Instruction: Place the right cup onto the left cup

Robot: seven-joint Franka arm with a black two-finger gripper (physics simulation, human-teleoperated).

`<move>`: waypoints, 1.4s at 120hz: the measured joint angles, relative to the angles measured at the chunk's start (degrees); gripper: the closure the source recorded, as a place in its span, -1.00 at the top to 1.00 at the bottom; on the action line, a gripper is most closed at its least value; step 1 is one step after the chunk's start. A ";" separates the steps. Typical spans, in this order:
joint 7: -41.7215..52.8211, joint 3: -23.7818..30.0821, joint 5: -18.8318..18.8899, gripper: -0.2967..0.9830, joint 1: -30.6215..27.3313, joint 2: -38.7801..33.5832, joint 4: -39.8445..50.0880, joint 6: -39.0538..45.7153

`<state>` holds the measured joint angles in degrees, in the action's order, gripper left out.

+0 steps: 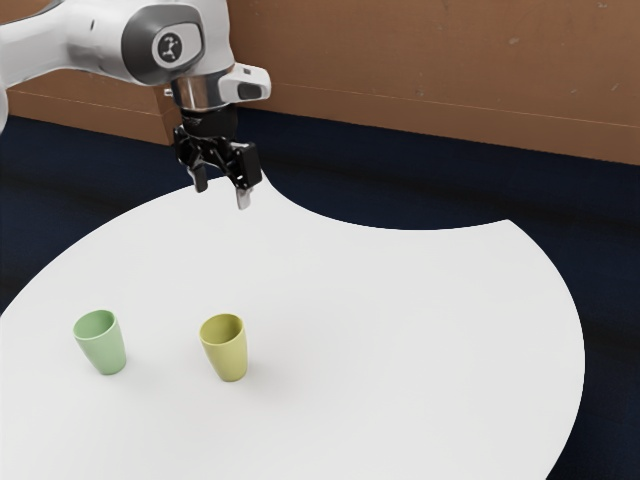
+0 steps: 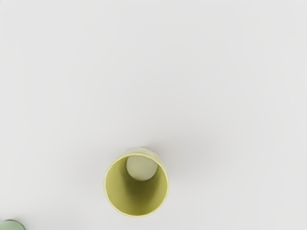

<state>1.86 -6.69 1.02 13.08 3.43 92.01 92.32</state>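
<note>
The claw hangs in the upper left of the exterior view, its fingers apart. Lower down, left of the frame's centre, the yellow cup stands upright on the white worktop; the green cup stands upright farther left, apart from it.

Bright, diffuse, faintly shadowed light

I'm viewing a smooth white curved-edge tbl; tapered green cup & tapered yellow cup are standing upright, apart.
</note>
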 joint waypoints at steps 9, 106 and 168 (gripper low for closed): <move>0.10 0.01 -0.03 0.54 -0.12 0.03 0.20 0.51; -1.52 -0.17 -7.19 0.37 -1.96 1.69 21.64 16.39; -3.57 -0.03 -7.99 0.19 -1.89 5.17 27.55 28.42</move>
<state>-1.71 -6.72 -6.96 11.19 8.61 119.56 120.74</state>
